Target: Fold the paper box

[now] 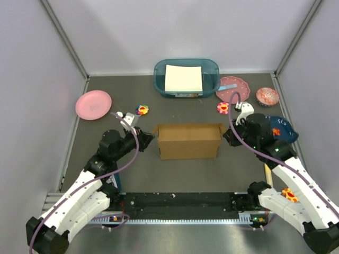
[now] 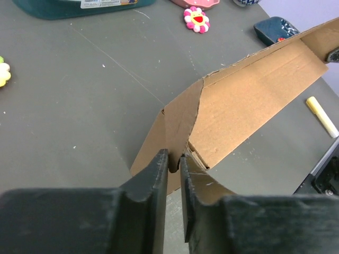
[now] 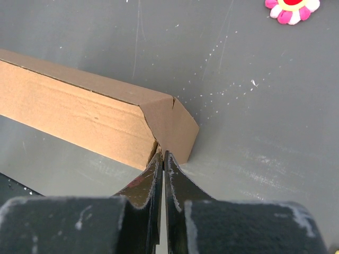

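The paper box (image 1: 188, 141) is a brown cardboard piece held up over the middle of the table, partly folded, its long panel upright with side flaps bent at each end. My left gripper (image 1: 149, 137) is at its left end, jaws nearly closed on the edge of the left flap (image 2: 175, 127). My right gripper (image 1: 224, 138) is at its right end, jaws pinched on the edge of the right flap (image 3: 169, 127). The long panel shows in the left wrist view (image 2: 254, 100) and in the right wrist view (image 3: 69, 106).
A teal bin (image 1: 186, 77) with a white sheet stands at the back. A pink plate (image 1: 93, 104) lies back left; a pink dish (image 1: 233, 87), a small patterned bowl and a dark blue dish (image 1: 283, 129) lie right. Flower toys (image 1: 142, 110) (image 1: 223, 108) lie behind the box. A yellow marker (image 2: 322, 116) lies near front.
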You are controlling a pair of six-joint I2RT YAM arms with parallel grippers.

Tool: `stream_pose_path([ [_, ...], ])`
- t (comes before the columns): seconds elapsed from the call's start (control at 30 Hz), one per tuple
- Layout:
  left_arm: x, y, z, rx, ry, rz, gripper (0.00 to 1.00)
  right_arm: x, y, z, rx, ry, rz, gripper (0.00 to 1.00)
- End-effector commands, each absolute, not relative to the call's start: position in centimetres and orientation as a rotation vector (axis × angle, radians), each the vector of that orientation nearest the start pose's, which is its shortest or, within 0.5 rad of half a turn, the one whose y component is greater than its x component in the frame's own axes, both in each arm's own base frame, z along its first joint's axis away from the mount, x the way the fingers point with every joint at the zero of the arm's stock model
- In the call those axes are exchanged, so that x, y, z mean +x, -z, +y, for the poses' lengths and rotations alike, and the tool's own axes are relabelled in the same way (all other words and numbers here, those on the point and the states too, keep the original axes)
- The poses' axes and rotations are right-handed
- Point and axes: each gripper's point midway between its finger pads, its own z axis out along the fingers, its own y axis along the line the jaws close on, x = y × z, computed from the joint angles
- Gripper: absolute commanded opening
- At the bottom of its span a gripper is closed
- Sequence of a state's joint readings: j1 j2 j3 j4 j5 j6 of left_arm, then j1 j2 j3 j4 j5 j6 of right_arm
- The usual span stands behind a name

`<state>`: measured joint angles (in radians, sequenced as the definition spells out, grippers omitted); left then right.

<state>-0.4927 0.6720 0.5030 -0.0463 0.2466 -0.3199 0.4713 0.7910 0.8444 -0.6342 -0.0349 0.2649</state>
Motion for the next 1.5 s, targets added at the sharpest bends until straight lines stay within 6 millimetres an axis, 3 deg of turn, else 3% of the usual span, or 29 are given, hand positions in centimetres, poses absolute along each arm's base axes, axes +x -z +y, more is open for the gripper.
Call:
stream_pose_path([
  [0.0,23.3,-23.8,-19.4,0.343,0.846,1.707,0.13,22.2,-20.5,13.9,-0.215,-0.501,2.175,0.00],
  [0.2,23.5,-23.5,-19.5,0.340,0.845,1.715,0.00,22.1,-20.9,14.9,-0.162,-0.570,2.171,0.00],
  [0.53,24.0,-22.7,-18.8,0.345,0.773,1.742,0.00,21.8,-23.7,17.0,-0.066,-0.752,2.157,0.00],
  [0.93,24.2,-22.4,-18.6,0.356,0.740,1.743,0.00,21.7,-25.4,17.4,-0.011,-0.805,2.148,0.00],
  [0.97,24.1,-21.8,-18.5,0.359,0.733,1.772,0.00,21.7,-25.5,17.4,-0.011,-0.808,2.147,0.00],
  [1.13,24.0,-21.6,-18.5,0.359,0.734,1.778,0.00,21.8,-24.9,17.3,-0.011,-0.791,2.160,0.00],
  [1.47,24.0,-22.1,-18.4,0.340,0.742,1.768,0.00,21.5,-20.4,16.2,-0.031,-0.690,2.238,0.00],
])
